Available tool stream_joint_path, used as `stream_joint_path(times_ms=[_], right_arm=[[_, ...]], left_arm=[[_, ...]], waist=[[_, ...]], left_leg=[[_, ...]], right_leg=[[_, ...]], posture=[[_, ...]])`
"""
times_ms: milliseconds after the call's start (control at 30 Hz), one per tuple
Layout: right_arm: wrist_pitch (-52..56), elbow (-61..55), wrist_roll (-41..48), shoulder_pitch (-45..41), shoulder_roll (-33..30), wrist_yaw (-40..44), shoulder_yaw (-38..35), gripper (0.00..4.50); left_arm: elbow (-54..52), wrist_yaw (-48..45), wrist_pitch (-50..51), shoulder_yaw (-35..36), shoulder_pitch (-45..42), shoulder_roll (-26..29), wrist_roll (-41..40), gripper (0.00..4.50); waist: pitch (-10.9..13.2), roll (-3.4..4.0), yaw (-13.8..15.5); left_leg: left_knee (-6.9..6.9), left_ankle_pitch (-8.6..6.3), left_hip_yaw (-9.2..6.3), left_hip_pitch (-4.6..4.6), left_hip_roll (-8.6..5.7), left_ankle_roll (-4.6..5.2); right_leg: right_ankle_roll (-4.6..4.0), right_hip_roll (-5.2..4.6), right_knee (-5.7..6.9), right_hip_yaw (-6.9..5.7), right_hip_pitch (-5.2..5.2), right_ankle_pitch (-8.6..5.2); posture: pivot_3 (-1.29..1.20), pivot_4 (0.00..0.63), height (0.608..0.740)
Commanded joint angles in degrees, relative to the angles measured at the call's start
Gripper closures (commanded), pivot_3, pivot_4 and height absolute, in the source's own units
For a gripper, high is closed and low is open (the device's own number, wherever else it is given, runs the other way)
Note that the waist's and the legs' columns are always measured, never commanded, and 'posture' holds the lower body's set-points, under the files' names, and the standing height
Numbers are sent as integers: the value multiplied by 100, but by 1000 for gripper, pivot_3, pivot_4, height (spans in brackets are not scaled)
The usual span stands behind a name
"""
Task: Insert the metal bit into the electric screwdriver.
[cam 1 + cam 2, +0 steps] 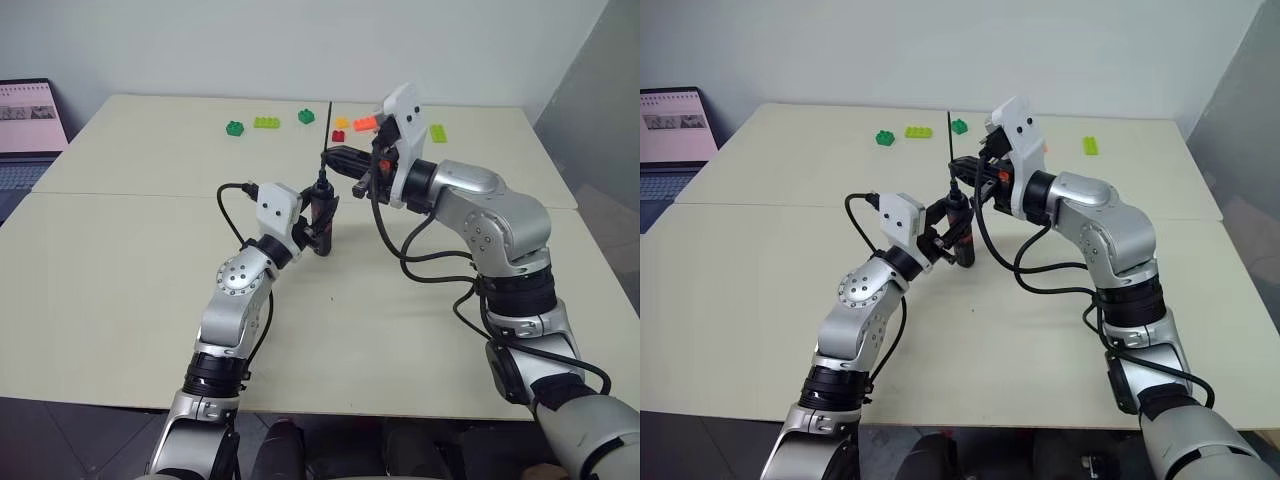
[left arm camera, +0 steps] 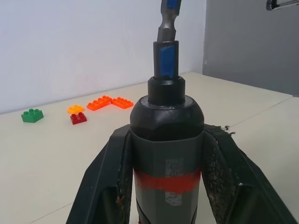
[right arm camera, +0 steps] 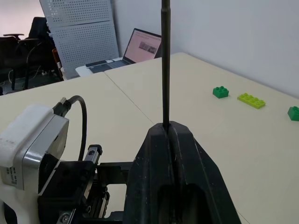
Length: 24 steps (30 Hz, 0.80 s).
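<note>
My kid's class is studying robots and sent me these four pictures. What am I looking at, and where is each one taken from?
It is a two-armed humanoid robot at a beige table. Two pictures look down from its head; the other two come from cameras on each wrist. The left gripper is closed on a black pen-shaped electric screwdriver with red patches, held upright. The right gripper pinches a thin dark metal bit standing over the screwdriver's tip. Small green, orange and red toy bricks lie at the table's far side, and a laptop sits beside it.
</note>
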Motion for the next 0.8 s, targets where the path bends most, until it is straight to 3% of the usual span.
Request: stream_joint_path(times_ms=[33,333,800], right_arm=[[169,46,16,-7,39,-144,-71,4500],[479,-56,23,-32,132,-402,-102,4500],[105,-387,148,-182,19,-212,-274,4500]], left_arm=[[6,15,-73,32,15,122,149,2840],[41,27,-142,12,17,143,161,2840],[47,63,-161,40,35,132,154,2840]], waist=[[0,0,-4],[0,0,-41],[1,0,-83]], left_leg=[[0,0,0,0,0,0],[-1,0,0,0,0,0],[-1,0,0,-10,0,0]], right_leg=[[0,0,0,0,0,0],[0,0,0,0,-1,0],[0,0,0,0,-9,0]], posture=[[0,150,740],[0,150,740],[0,150,740]])
